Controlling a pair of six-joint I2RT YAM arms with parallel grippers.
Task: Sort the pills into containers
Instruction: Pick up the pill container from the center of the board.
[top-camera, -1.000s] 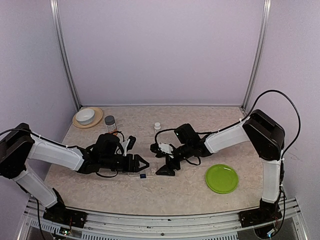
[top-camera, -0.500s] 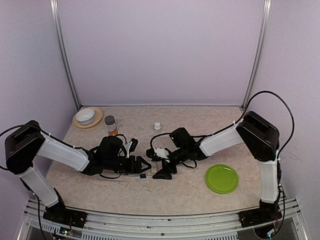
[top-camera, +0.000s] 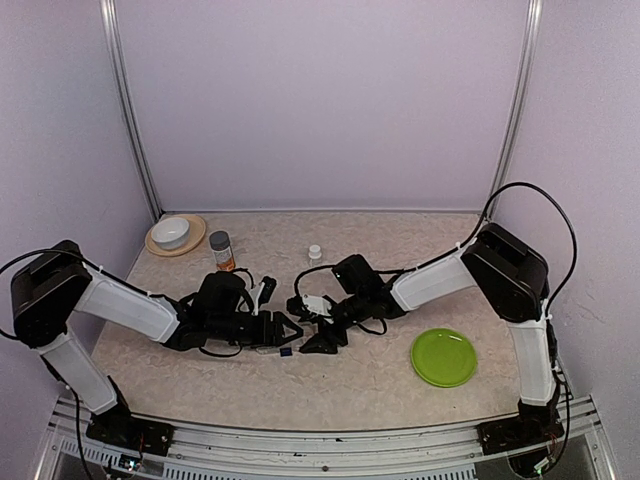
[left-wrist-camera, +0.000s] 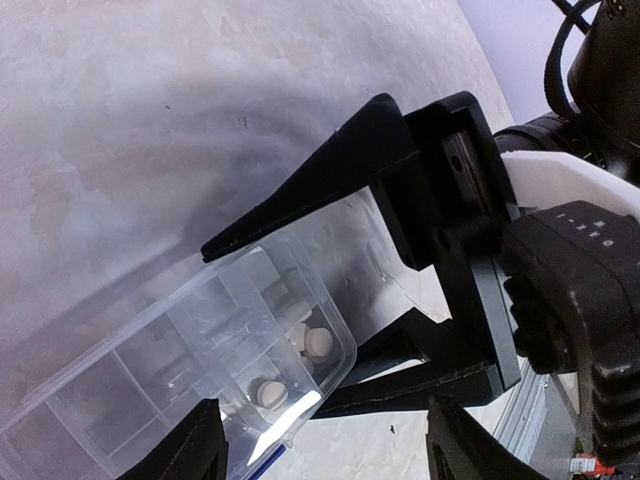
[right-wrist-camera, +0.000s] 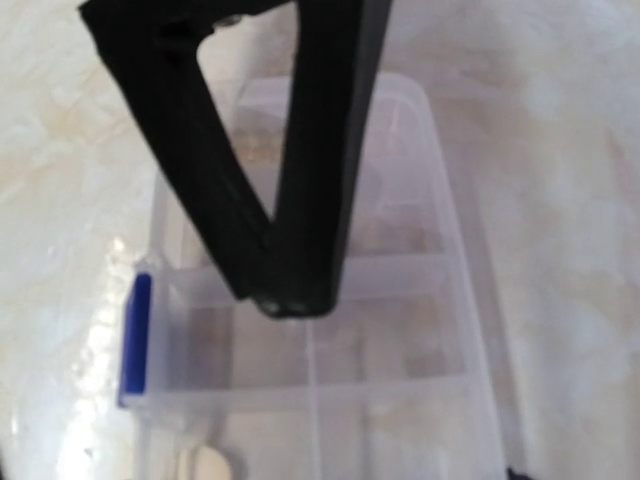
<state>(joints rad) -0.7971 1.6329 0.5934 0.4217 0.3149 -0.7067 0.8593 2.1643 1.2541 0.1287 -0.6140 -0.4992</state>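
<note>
Top cam: small clear plastic compartment box (top-camera: 272, 349) lies on the speckled beige desk (top-camera: 370, 390). Left wrist: left gripper (left-wrist-camera: 325, 450) jaws open, right gripper (left-wrist-camera: 262, 330) jaws spread round the box's far end. A few tiny white round pills (left-wrist-camera: 318, 343) sit in that end cell and the next cell holds one too, so early days imo. Right wrist: same box, one pill showing.

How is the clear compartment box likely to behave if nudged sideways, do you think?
Probably light and quick to slide: the box is thin clear plastic on a smooth table. Being flat and low, it seems unlikely to tip, though its loose pills may shift.
</note>
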